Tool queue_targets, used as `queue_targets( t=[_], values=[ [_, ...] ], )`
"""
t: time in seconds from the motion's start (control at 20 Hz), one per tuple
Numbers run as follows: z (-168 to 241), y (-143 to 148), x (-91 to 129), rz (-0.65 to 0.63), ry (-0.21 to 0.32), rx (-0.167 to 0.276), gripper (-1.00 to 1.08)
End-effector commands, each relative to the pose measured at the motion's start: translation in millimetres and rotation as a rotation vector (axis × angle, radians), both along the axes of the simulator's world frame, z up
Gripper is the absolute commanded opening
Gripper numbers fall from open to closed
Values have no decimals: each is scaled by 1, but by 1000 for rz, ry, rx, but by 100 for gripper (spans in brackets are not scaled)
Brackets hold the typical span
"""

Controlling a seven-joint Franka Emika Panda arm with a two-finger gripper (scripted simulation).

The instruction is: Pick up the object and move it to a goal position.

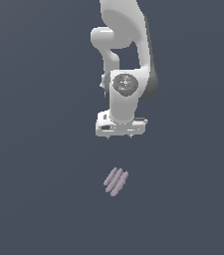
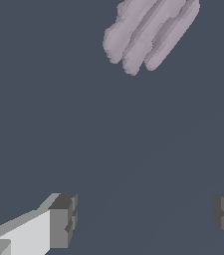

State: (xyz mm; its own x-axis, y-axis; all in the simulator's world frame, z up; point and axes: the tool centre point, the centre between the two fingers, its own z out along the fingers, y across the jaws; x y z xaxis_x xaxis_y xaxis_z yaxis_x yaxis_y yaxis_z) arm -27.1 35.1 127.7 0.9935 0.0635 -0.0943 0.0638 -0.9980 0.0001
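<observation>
The object (image 1: pixel 116 181) is a small pale pinkish-purple bundle of short rounded rods lying side by side on the dark surface. In the exterior view it rests below the white arm's hand. My gripper (image 1: pixel 120 135) hangs above it, apart from it, with only short finger stubs showing. In the wrist view the object (image 2: pixel 151 34) lies beyond the fingers, partly cut off by the frame edge. The gripper (image 2: pixel 146 219) stands open, its two grey fingertips (image 2: pixel 63 219) wide apart with nothing between them.
A flat dark blue-grey surface (image 1: pixel 34 199) fills both views. The white arm (image 1: pixel 126 55) rises above the hand toward the frame's top. No other objects show.
</observation>
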Motion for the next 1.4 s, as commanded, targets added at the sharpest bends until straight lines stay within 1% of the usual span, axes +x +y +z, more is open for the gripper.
queue_targets(
  t=[0.0, 0.15, 0.45, 0.65, 0.85, 1.1, 1.35],
  values=[
    [0, 0, 0, 0, 0, 0, 100],
    [2, 3, 2, -1, -5, 3, 100],
    [12, 18, 9, -4, -29, 20, 100],
    [12, 18, 9, -6, -28, 19, 100],
    [11, 17, 15, -24, -30, 19, 100],
    [7, 15, 29, -75, -34, 17, 100],
    [1, 11, 50, -154, -41, 13, 100]
  ],
)
